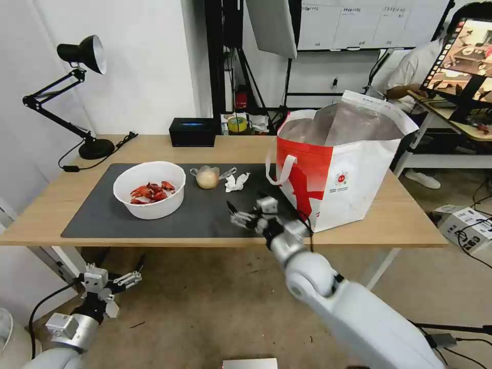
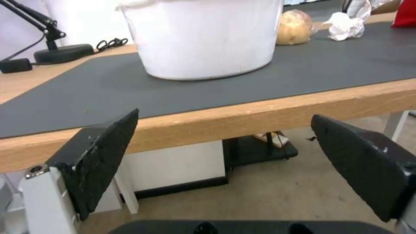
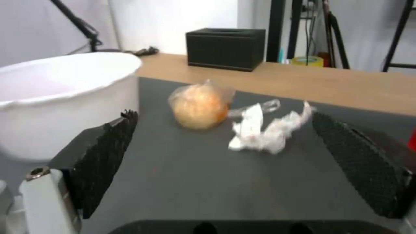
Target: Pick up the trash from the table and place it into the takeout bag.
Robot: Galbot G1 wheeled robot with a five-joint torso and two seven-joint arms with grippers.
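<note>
Nothing's been bagged that can be seen: the bowl [image 1: 149,189], bagged lump [image 1: 207,178] and tissue [image 1: 236,182] are left on the table [image 1: 359,225] beside the takeout bag [image 1: 338,169]. The right gripper [image 1: 241,215] is held spread over the mat; the left gripper [image 1: 125,281] is parked low, also spread.

The room around me is evenly and brightly lit, with no hard beam; the desk lamp [image 1: 84,54] shows no glow of its own. Shadows are soft: a faint one under the white bowl [image 1: 149,188] on the grey mat [image 1: 102,215], a darker one beneath the surface [image 1: 61,197]. The foil lining of the takeout bag [image 1: 338,169] gives off a dull sheen. My right hand [image 1: 241,215] smears with motion blur in the head view, and the tissue [image 3: 266,131] is smeared in its wrist view. Straight lines bow toward the head view's edges. My left hand [image 2: 225,156] looks sharp up close.
</note>
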